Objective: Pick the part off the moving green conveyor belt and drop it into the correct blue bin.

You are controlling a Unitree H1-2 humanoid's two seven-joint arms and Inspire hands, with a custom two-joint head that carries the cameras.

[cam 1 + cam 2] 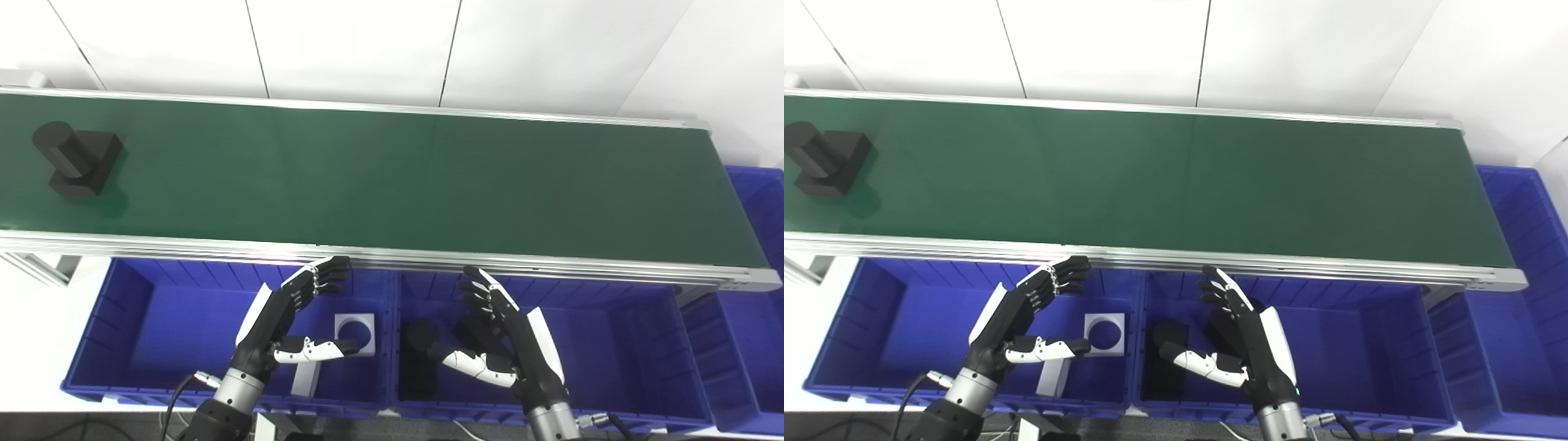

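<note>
You are looking down on the green conveyor belt (392, 177), and the black part (75, 157) is sitting on it at the far left end, a dark cylinder leaning across a blocky base, well apart from both of your hands. Your left hand (293, 318) is hovering over the left blue bin (122, 306), released, with its fingers (321, 277) spread and reaching toward the belt's near metal rail (184, 248) and its thumb sticking out to the side; it is grasping nothing. Your right hand (505, 337) is hanging over the middle blue bin (612, 331) in much the same pose, fingers apart and empty, palm turned toward the other hand. Inside the left bin, a white part (355, 332) with a round hole is lying near the divider, partly hidden behind your left thumb. Inside the middle bin, a black piece (418, 358) is resting against the left wall, just beside your right thumb, though you cannot tell whether they are touching. A third blue bin (756, 343) is standing at the right end of the belt, only partly showing.
</note>
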